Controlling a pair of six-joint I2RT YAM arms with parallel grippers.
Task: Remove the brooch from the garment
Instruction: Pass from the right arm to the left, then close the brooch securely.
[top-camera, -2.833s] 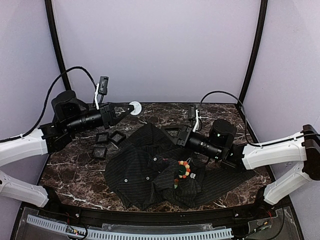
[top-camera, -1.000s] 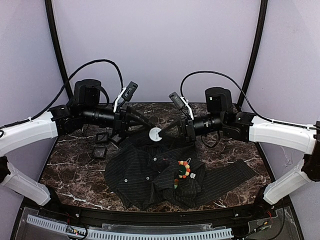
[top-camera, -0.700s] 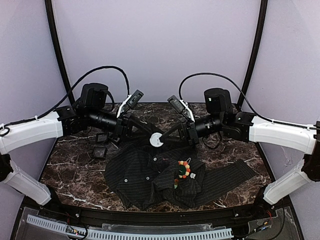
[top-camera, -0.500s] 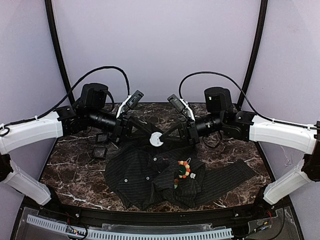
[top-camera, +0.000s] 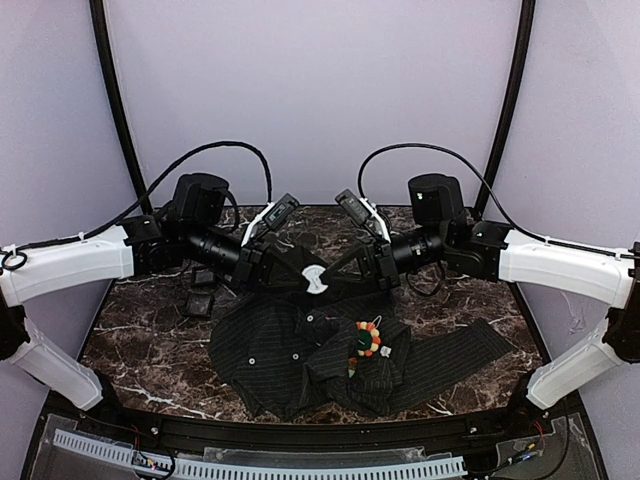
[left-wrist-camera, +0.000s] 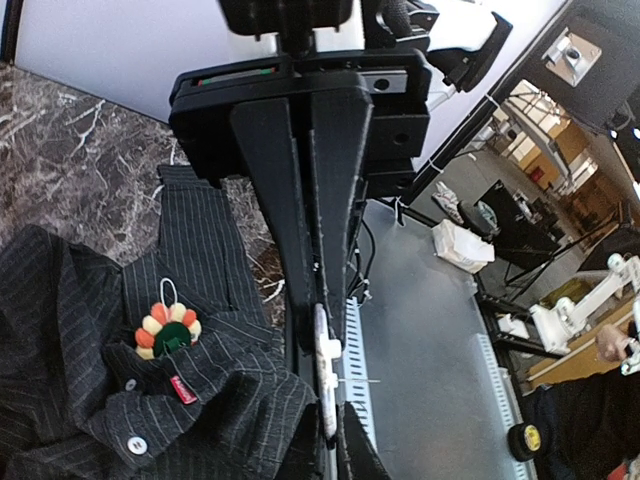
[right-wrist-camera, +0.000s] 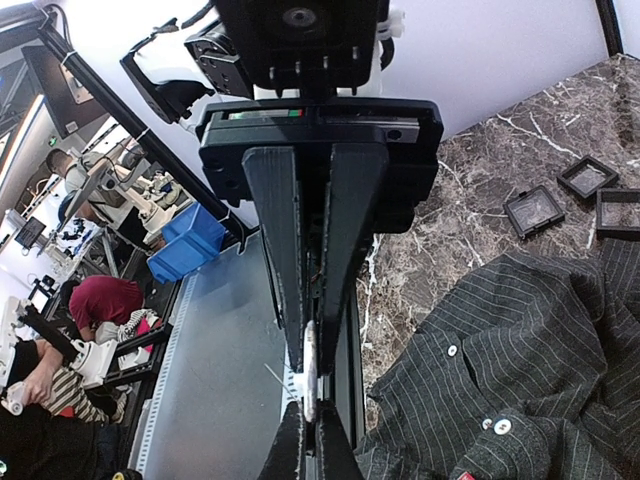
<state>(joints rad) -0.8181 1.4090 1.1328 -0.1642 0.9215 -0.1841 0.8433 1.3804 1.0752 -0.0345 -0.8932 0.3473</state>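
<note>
Marble tabletop (top-camera: 130, 335), left gripper (top-camera: 303, 278) and right gripper (top-camera: 324, 280) reaching inward, both pinching white disc (top-camera: 313, 279)

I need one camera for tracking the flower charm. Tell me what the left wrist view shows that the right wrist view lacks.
Left wrist only: the flower charm, lying on the shirt. Right wrist only: small black boxes on the table. Both: the pinstriped shirt, the marble table, and a white disc pinched between the shut left gripper and right gripper.
</note>
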